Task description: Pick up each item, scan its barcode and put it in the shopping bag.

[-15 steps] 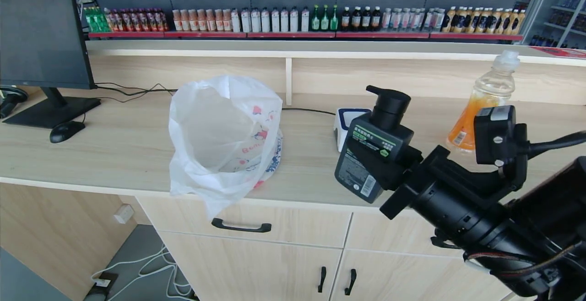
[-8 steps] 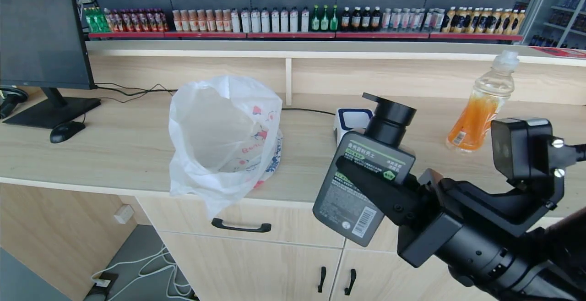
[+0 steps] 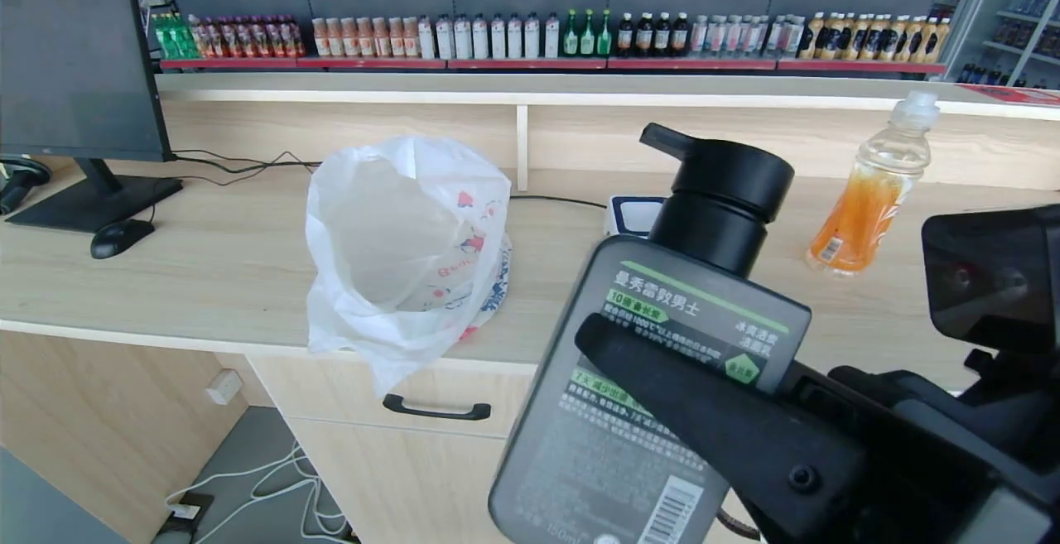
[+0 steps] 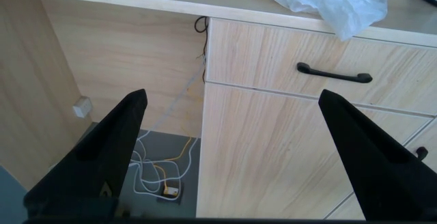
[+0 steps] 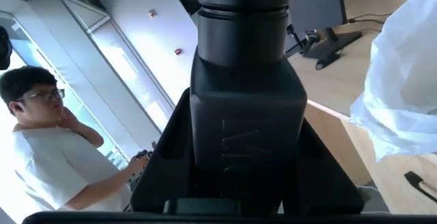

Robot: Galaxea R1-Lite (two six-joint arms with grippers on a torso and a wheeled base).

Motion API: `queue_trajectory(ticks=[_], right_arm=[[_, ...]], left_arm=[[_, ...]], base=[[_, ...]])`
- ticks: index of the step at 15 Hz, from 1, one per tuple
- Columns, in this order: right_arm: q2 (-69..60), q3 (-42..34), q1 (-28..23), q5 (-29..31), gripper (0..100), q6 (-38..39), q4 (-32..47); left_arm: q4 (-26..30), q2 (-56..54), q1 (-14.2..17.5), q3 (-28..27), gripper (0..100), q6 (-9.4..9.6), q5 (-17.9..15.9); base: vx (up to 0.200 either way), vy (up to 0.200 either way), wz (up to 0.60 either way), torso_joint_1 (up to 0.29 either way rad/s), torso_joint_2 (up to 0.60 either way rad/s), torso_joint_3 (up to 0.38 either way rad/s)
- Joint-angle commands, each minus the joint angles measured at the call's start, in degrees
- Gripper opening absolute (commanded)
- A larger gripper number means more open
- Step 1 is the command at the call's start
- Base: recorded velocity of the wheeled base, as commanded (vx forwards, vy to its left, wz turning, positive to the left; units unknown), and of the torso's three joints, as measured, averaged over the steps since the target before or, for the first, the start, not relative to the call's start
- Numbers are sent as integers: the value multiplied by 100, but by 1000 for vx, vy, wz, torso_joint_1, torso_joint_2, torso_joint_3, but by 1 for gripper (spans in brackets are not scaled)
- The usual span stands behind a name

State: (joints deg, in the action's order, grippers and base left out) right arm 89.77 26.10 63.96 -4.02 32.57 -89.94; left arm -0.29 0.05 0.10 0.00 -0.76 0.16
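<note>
My right fingers (image 3: 704,416) are clamped across the flat sides of the dark pump bottle (image 3: 704,304), lower centre-right of head view, raised off the worktop (image 3: 232,271); I judge it rigid, liquid-heavy & slick, so grip mid-body, not the pump neck; left fingers (image 4: 102,162) spread wide, empty.

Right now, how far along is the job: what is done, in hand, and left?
Done: nothing certain; I cannot tell whether the shopping bag holds anything. In hand: the right gripper is shut on the dark pump bottle, held up clear of the counter, barcode facing the head camera; scanned or not, I cannot tell. Left: bag it, then the orange drink bottle standing on the counter.
</note>
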Motion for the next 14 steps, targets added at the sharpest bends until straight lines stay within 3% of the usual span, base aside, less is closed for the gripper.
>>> queue_trajectory(ticks=[1, 7, 14], right_arm=[[14, 123, 485, -2, 0, 74, -6], [93, 361, 529, 33, 0, 381, -6], [322, 598, 55, 499, 0, 320, -6]], left_arm=[[3, 4, -1, 0, 100, -4, 2], [-6, 4, -1, 0, 100, -4, 2], [3, 4, -1, 0, 100, -4, 2]], base=[[0, 0, 0, 0, 0, 0], [0, 0, 0, 0, 0, 0], [0, 0, 0, 0, 0, 0]])
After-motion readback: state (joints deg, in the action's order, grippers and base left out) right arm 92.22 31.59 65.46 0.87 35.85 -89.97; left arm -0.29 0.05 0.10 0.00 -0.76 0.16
